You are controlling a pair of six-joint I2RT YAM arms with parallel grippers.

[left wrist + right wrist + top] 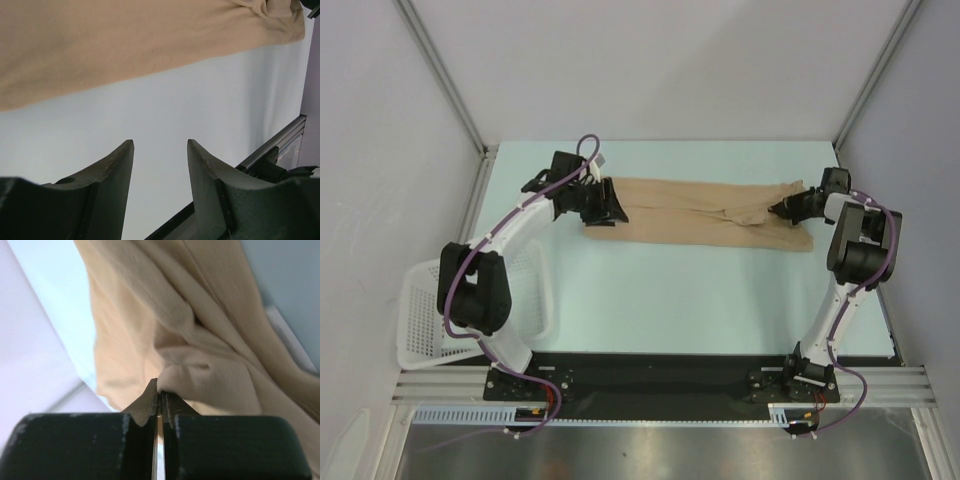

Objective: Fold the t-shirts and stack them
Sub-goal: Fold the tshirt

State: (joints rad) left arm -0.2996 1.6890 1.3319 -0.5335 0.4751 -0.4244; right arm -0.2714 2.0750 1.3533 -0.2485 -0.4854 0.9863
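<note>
A tan t-shirt (700, 222) lies folded into a long band across the far part of the table. My right gripper (778, 208) is at its right end. In the right wrist view that gripper (161, 387) is shut, with a bunched fold of the t-shirt (210, 340) pinched at its tips. My left gripper (605, 205) sits at the shirt's left end. The left wrist view shows it (160, 142) open over bare table, nothing between its fingers, with the t-shirt (125, 45) lying beyond the fingertips.
A white lattice basket (420, 310) stands at the table's near left, partly under the left arm. The pale table (670, 300) is walled on three sides. A metal rail (275, 145) runs along the table edge in the left wrist view.
</note>
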